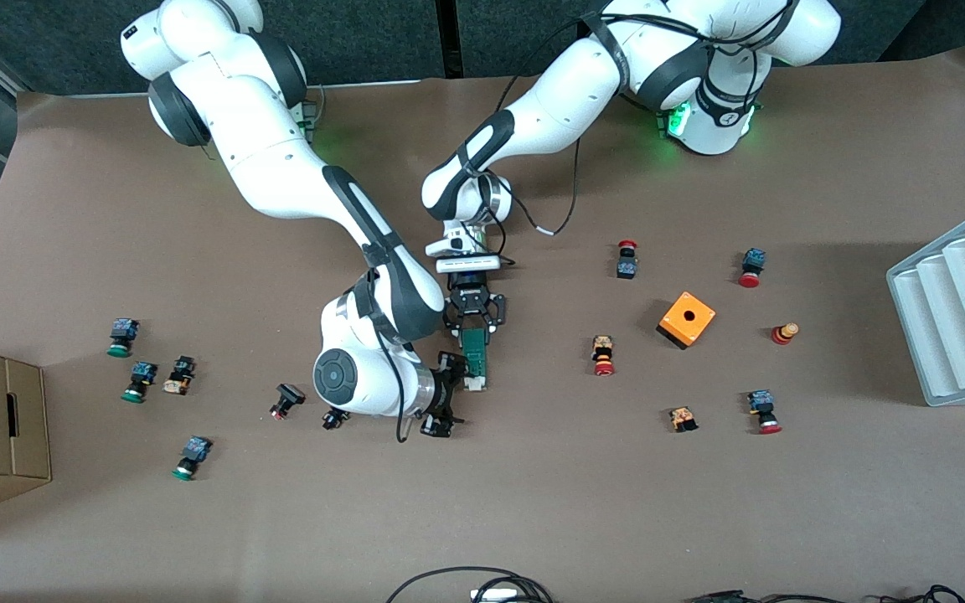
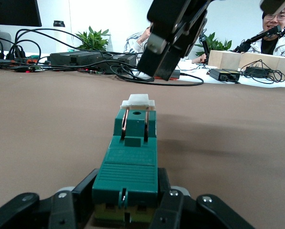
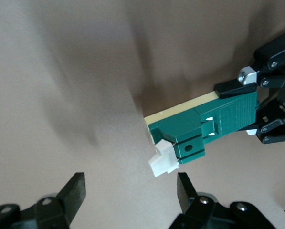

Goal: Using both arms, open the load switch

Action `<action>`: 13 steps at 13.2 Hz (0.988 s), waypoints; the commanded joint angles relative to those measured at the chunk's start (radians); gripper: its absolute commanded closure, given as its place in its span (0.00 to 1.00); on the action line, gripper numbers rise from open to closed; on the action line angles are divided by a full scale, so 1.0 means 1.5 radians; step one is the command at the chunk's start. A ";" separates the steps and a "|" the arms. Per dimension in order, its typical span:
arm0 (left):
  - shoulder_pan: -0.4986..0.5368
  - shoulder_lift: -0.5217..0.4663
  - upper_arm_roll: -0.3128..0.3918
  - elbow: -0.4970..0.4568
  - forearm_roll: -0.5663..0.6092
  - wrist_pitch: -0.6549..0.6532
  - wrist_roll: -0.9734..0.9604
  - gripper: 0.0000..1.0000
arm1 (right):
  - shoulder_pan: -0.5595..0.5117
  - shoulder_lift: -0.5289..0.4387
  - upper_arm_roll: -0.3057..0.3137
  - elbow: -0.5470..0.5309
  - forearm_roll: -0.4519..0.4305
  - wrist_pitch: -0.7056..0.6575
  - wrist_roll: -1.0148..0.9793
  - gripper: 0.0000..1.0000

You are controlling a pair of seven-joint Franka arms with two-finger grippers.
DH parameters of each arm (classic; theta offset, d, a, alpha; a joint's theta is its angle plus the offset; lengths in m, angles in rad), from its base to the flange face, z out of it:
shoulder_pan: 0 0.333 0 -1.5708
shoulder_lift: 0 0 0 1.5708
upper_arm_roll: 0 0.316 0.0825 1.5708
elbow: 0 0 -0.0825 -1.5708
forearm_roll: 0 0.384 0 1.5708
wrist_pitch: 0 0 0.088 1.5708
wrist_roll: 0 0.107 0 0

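I see the load switch point(image 1: 475, 358) lying flat on the matte brown table point(image 1: 533, 502), well apart from the orange cube box point(image 1: 687, 319), toward the right arm's end. It is a narrow ribbed dark-green plastic block on a cream base, with two copper strips on top. Its long axis runs toward the front camera, the small white end piece point(image 3: 163, 161) nearer it. My left gripper point(image 1: 473, 322) is clamped on the end farther from the camera. My right gripper point(image 1: 446, 395) sits just beside the white end, black fingers point(image 3: 186, 191) spread apart, gripping nothing.
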 commanded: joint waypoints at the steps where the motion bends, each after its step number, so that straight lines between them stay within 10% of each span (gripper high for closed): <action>1: 0.003 0.050 0.001 0.033 0.002 0.046 -0.039 0.56 | -0.001 0.025 0.009 0.032 0.020 0.010 0.020 0.26; 13: 0.001 0.054 0.001 0.031 0.002 0.043 -0.032 0.39 | 0.018 0.020 0.007 0.018 0.018 -0.017 0.037 0.51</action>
